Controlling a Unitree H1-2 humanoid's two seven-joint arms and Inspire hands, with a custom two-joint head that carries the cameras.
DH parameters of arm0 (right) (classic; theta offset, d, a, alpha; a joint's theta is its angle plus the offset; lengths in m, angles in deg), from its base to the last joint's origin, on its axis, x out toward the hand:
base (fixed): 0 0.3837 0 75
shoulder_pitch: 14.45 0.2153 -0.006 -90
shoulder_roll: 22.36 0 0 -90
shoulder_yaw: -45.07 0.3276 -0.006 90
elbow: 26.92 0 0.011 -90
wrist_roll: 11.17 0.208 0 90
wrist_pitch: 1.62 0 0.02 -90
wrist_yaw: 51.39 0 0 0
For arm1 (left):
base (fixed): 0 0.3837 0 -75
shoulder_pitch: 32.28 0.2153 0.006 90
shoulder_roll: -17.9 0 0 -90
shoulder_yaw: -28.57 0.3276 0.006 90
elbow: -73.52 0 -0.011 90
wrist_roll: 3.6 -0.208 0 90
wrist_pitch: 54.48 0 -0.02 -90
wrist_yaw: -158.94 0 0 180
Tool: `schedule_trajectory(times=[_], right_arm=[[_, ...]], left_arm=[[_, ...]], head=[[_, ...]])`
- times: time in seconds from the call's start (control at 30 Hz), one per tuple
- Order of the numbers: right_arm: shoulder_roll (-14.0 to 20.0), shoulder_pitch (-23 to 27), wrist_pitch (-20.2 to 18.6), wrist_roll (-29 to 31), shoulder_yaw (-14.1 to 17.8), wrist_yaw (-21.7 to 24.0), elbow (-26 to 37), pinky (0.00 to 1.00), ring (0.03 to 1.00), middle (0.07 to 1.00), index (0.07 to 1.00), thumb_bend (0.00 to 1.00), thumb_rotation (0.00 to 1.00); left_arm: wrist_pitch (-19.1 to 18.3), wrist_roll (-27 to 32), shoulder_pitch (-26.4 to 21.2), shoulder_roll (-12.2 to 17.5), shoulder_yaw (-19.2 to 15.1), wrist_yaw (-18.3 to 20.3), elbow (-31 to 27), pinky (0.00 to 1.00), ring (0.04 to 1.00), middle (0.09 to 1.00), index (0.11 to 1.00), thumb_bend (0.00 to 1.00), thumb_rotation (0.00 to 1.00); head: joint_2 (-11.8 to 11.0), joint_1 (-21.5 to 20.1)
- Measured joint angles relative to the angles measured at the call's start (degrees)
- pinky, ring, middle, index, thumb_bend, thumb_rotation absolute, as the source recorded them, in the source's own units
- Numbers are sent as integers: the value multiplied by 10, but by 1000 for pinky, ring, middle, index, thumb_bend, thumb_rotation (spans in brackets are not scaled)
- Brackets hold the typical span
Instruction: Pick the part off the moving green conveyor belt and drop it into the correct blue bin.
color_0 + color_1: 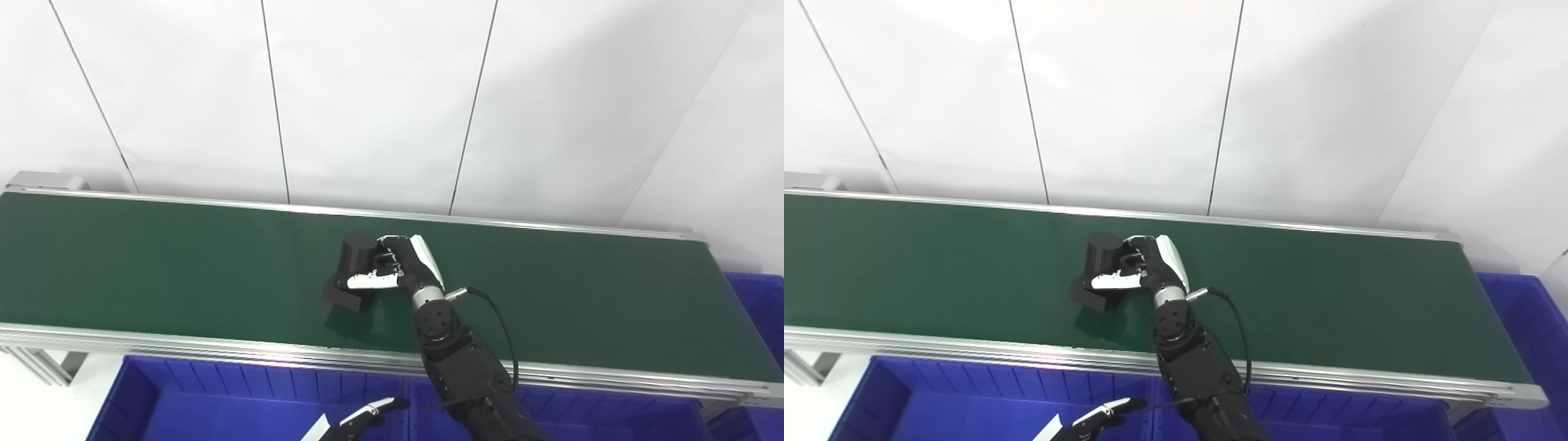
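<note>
A black part [352, 267], a short cylinder on a square base, stands tilted on the green conveyor belt [153, 257] near its middle. My right hand [398, 266] reaches over the belt from the front and its fingers and thumb are closed around the part's cylinder. The part also shows in the right eye view [1097, 269]. Only the fingertips of my left hand [361, 418] show at the bottom edge, over the blue bin; I cannot see whether it is open or shut.
A blue bin [202, 398] lies below the belt's front rail, with another blue bin [612, 416] to its right. A third blue bin [759, 306] sits past the belt's right end. White wall panels stand behind.
</note>
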Motion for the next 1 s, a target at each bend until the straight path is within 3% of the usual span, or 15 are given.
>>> schedule_trajectory(times=[0.17,0.4,0.53,0.6,0.63,0.67,0.7,0.73,0.8,0.97,1.0], right_arm=[[0,-7,14,4,1,-22,-1,426,511,504,484,521,0],[0,-15,27,3,-3,-35,-1,383,454,471,494,525,0],[0,-18,32,-1,-7,-47,-1,390,462,480,489,526,0],[0,-20,34,-2,-7,-52,0,500,503,493,484,526,0],[0,-23,34,-3,-7,-55,3,402,437,471,490,527,0],[0,-28,34,-3,-7,-56,12,368,415,463,492,527,0],[0,-36,35,-1,-6,-56,23,245,291,428,506,523,0],[0,-45,37,2,-3,-56,38,223,269,422,509,523,0],[0,-67,41,13,3,-49,74,315,376,469,491,525,0],[4,-114,49,36,14,-32,169,283,366,482,486,525,0],[6,-121,49,40,17,-28,184,347,429,494,482,524,0]], left_arm=[[0,0,0,4,-1,2,0,908,936,918,861,821,867],[0,12,-1,6,-4,5,0,912,941,926,867,800,857],[0,17,-3,7,-5,7,2,911,939,926,867,808,861],[0,18,-5,7,-5,7,2,915,941,926,867,804,867],[0,18,-6,8,-5,7,2,914,940,925,865,807,873],[0,18,-6,10,-5,7,2,914,939,925,864,808,876],[0,18,-6,11,-6,7,2,915,939,925,864,809,873],[0,18,-6,12,-6,7,2,916,939,925,863,809,873],[-4,18,-7,13,-6,7,2,911,934,919,859,814,864],[-13,25,-9,16,-10,9,4,917,937,920,857,802,861],[-13,25,-11,17,-11,10,5,922,938,919,856,799,856]], head=[[0,-5],[-2,-10],[-3,-12],[-2,-13],[-2,-13],[-2,-14],[-3,-18],[-3,-18],[-3,-18],[-3,-25],[-3,-25]])
